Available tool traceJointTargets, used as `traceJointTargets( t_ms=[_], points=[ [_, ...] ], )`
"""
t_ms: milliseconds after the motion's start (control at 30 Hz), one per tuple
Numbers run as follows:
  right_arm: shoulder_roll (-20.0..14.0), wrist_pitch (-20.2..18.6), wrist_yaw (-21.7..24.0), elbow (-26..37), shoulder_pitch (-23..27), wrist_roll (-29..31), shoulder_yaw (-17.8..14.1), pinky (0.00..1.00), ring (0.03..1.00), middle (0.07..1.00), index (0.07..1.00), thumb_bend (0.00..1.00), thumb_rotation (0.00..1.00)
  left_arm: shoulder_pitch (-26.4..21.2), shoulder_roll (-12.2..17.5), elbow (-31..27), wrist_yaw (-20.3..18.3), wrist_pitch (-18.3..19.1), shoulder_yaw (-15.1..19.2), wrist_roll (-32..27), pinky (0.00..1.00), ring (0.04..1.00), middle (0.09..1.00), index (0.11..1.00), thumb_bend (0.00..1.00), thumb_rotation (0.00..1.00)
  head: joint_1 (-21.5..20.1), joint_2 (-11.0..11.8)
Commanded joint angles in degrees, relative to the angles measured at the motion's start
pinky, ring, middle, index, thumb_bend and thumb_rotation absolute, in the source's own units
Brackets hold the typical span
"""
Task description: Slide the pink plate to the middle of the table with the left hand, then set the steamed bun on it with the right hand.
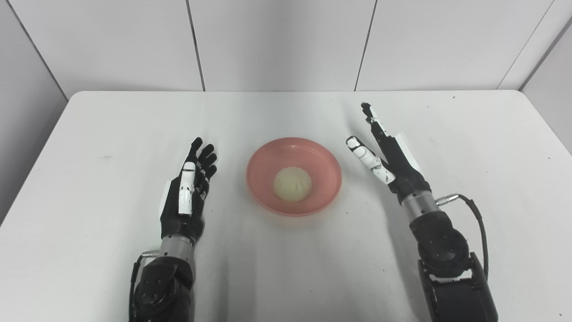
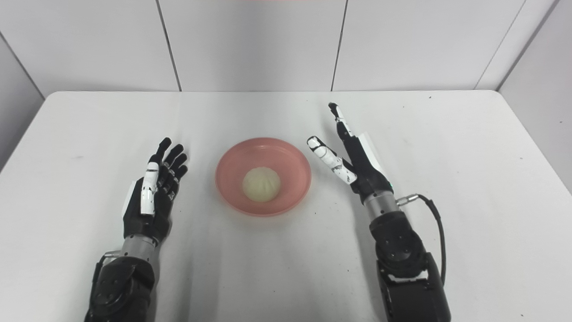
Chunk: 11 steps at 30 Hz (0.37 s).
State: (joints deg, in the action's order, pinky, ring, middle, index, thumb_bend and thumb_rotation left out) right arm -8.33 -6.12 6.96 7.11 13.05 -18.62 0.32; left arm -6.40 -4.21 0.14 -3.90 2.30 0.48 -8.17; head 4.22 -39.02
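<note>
a: what are the fingers doing?

b: on the left hand (image 1: 187,192) the fingers (image 1: 203,161) are spread apart, palm turned inward, holding nothing. on the right hand (image 1: 388,154) the fingers (image 1: 373,120) are stretched out and apart, also holding nothing.

a: and the task's things?

b: the steamed bun (image 1: 292,183) sits inside the pink plate (image 1: 268,154), which lies near the middle of the white counter (image 1: 111,134), between the two hands and touching neither.

a: how would they handle?

b: the bun looks soft, light and easily dented, so a gentle hold around its sides seems right. the plate looks stiff, light and smooth; a push at its rim should slide it.

a: the arms?

b: both forearms reach in from the near edge, the hands low over the counter either side of the plate.
</note>
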Motion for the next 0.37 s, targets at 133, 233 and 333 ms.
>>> traceJointTargets(
  t_ms=[133,233,333],
  points=[
    [2.19,8.42,-4.85,-2.4,-1.22,5.85,-1.61,1.0,1.0,1.0,1.0,0.6,1.0,1.8,0.77,2.25,0.01,-3.21,-0.67,1.95,0.95,0.93,0.936,0.942,0.46,1.0,-1.29,1.19],
    [2.62,9.21,-5.54,-3.07,-2.67,7.01,-1.46,1.0,1.0,1.0,1.0,0.57,1.0,2.28,0.83,2.78,0.01,-3.88,-1.01,2.26,0.94,0.927,0.938,0.942,0.46,1.0,-1.58,1.5],
    [3.43,8.59,-4.93,-3.76,-4.68,10.59,-1.56,1.0,1.0,1.0,1.0,0.53,1.0,2.9,0.64,2.84,0.02,-3.33,-1.37,2.3,0.95,0.928,0.945,0.945,0.46,1.0,-1.71,1.85]
  ],
)
